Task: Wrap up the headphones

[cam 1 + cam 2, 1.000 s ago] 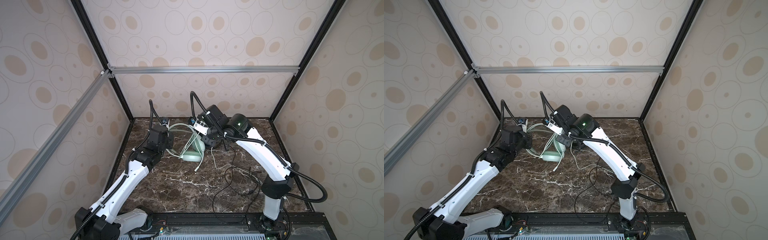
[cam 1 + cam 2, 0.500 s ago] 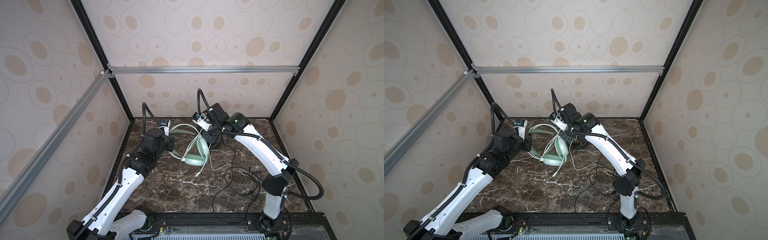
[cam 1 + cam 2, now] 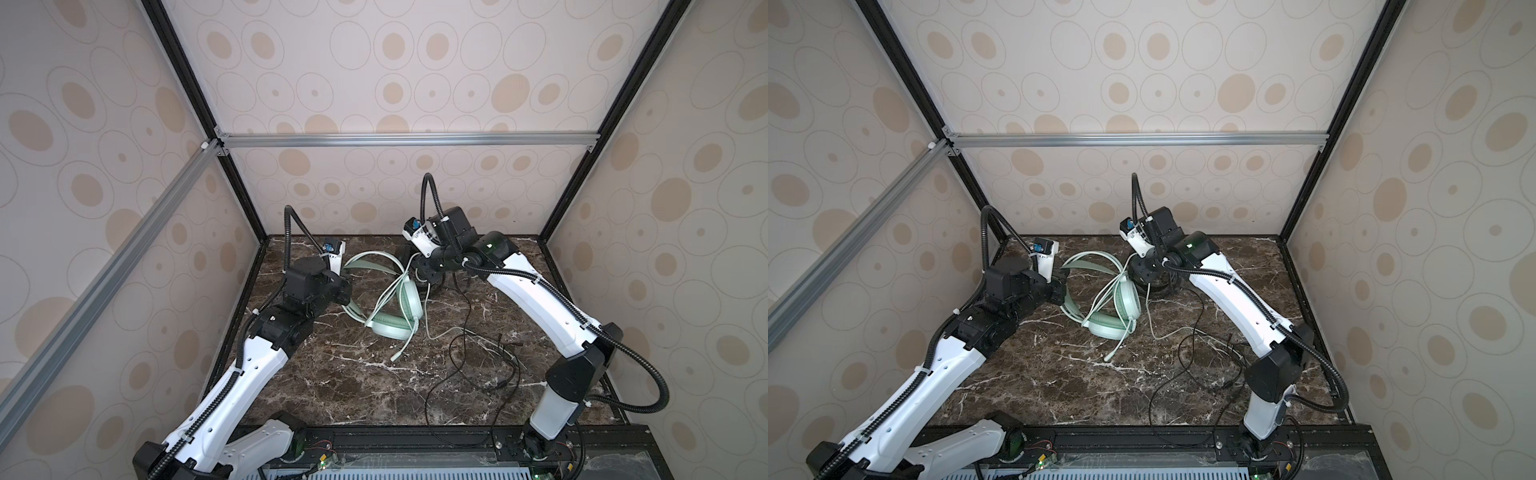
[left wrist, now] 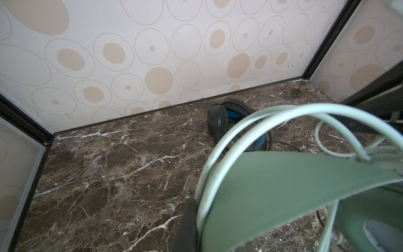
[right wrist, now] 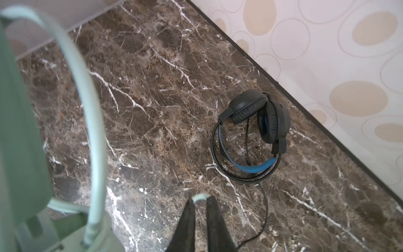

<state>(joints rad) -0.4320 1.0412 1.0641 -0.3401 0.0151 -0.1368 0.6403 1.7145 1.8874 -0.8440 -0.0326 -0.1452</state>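
My left arm (image 3: 249, 374) and right arm (image 3: 536, 299) wear glossy white shells on the long links, dotted with small screw holes, and black housings at every joint. A ribbed black hose (image 3: 286, 245) runs along each arm, fastened with small white ties. Each wrist carries a white camera block (image 3: 332, 251) with a blue-ringed lens. A green light (image 3: 490, 245) glows on my right arm's black joint. My right hand (image 5: 200, 200) has matte black fingers (image 5: 185, 224) that taper to narrow tips.
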